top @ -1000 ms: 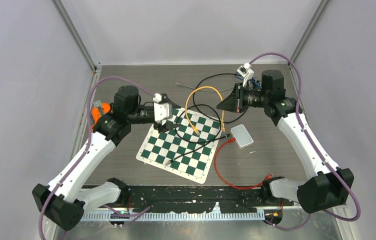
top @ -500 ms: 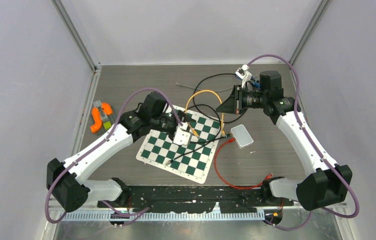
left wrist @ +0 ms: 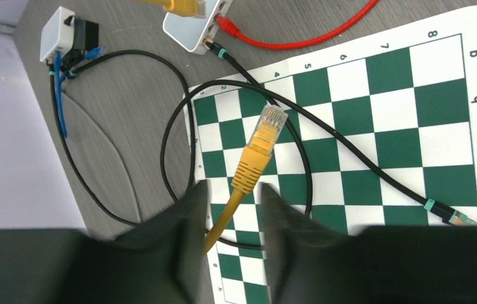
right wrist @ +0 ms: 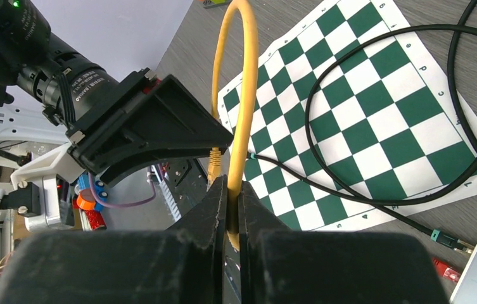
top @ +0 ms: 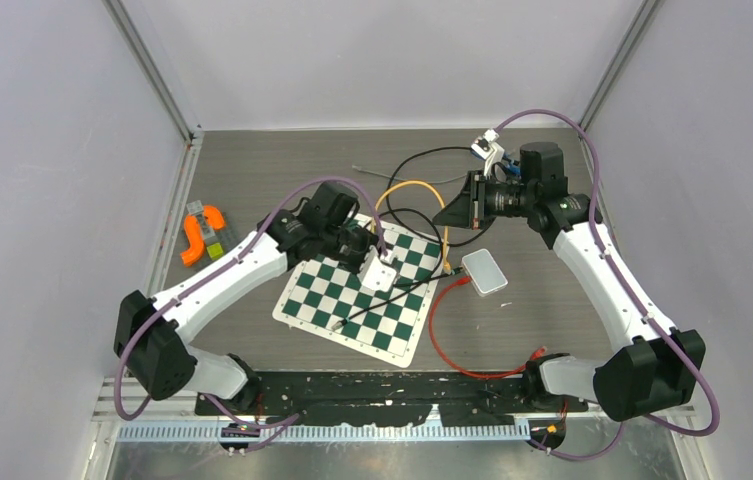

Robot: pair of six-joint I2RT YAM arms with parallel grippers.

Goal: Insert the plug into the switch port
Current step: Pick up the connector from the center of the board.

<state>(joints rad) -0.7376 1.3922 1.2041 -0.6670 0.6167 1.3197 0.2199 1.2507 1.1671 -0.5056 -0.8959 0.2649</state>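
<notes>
Plug (left wrist: 267,136) hangs mid-frame above the chessboard (left wrist: 400,95); our left gripper (left wrist: 232,187) gapes around its yellow cable (left wrist: 223,218), right gripper (right wrist: 230,185) clenched on it. We should pinch just behind the plug, nose towards the switch (left wrist: 191,31) above.

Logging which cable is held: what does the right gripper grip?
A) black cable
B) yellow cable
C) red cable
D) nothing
B: in the right wrist view the right gripper is closed on the yellow cable, which loops up from between its fingers.
</notes>
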